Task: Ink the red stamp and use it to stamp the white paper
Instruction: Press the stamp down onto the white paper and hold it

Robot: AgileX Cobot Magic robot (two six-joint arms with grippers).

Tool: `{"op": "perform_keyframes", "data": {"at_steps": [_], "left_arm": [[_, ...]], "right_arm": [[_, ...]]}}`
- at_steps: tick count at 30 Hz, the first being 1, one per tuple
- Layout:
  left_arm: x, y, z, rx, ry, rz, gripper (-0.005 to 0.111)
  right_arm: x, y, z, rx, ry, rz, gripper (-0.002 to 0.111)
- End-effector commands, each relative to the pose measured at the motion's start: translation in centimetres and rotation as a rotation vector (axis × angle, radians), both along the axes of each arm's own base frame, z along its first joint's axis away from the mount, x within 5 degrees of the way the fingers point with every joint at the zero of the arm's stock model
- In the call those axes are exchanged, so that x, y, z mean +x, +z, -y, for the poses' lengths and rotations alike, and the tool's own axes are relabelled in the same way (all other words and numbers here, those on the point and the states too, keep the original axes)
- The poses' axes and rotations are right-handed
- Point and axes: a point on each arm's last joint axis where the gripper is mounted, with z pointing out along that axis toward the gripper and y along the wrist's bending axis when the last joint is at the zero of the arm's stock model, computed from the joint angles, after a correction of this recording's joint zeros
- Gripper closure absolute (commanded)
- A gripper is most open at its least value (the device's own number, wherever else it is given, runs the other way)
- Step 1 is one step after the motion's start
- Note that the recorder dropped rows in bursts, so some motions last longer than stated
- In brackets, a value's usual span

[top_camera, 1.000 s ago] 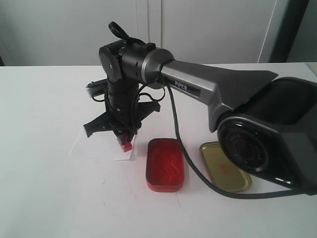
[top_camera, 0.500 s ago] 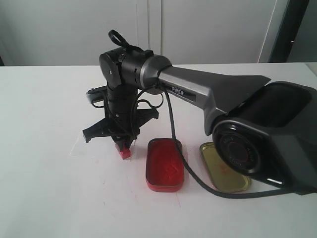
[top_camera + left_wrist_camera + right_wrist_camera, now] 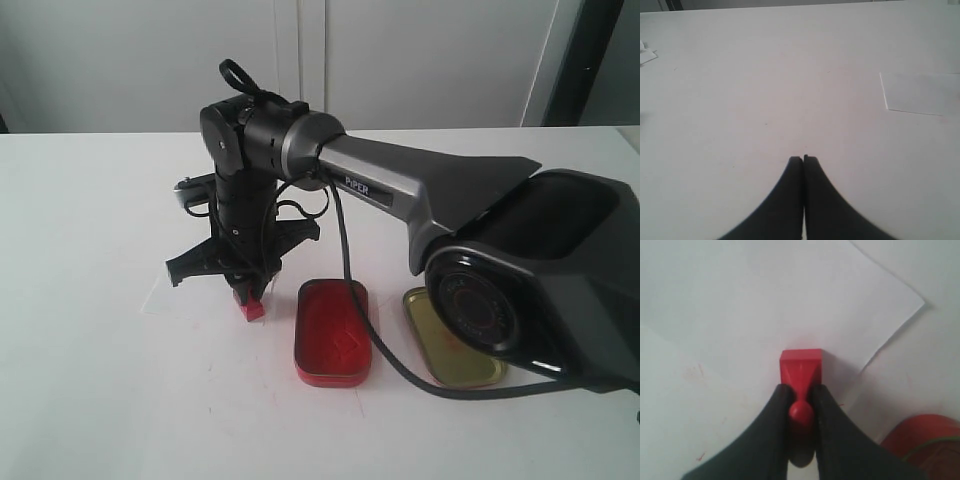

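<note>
White table (image 3: pixel 100 400) carries everything. The right arm (image 3: pixel 420 185) reaches across it from the right of the exterior view, wrist bent straight down. Next biggest is the white paper (image 3: pixel 790 300): a thin sheet lying flat w/ nothing pinning it. It's prob. v. light and floppy, so it could slide, or lift w/ a sticky inked face on pull-off. Ink tin (image 3: pixel 333 333) sits open just beside the sheet, red pad up, and lies btwn the paper and the gold lid (image 3: pixel 465 365). Smallest is the red stamp (image 3: pixel 800 365): over the paper near one edge, base down, either on it or just above; contact can't be told. Right gripper (image 3: pixel 800 390) is clamped on it, pads pinching the short knob from both sides, square base sticking out ahead of the tips. Judgement: stiff smooth plastic, nearly weightless, not fragile. The knob is the only sensible hold, but it's round and slick, so the stamp could twist or tilt btwn the pads under a press and give a partial print. The push should go straight down, evenly. Left gripper (image 3: pixel 803 159) has jaws pressed together w/ nothing btwn them, hanging over bare table, paper well off to one side of it.
</note>
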Motion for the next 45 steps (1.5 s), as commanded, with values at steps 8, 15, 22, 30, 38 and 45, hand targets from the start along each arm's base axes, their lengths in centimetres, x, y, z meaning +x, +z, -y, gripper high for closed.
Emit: {"op": "perform_keyframes", "data": {"at_steps": [8, 15, 22, 30, 38, 45], "left_arm": [[0.0, -0.1, 0.0, -0.004, 0.002, 0.005, 0.107], [0.0, -0.1, 0.0, -0.004, 0.002, 0.005, 0.107], [0.0, -0.1, 0.0, -0.004, 0.002, 0.005, 0.107], [0.0, -0.1, 0.0, -0.004, 0.002, 0.005, 0.107], [0.0, -0.1, 0.0, -0.004, 0.002, 0.005, 0.107], [0.0, -0.1, 0.0, -0.004, 0.002, 0.005, 0.107]], "right_arm": [[-0.7, -7.7, -0.2, -0.107, 0.002, -0.095, 0.108], [-0.9, -8.5, -0.2, -0.119, 0.005, -0.105, 0.108], [-0.8, -8.5, -0.1, -0.126, 0.008, -0.098, 0.108], [-0.8, -8.5, -0.1, -0.127, 0.009, -0.097, 0.108], [-1.0, -8.5, -0.3, -0.103, 0.009, -0.120, 0.108], [-0.8, -8.5, 0.0, -0.134, 0.012, -0.091, 0.108]]}}
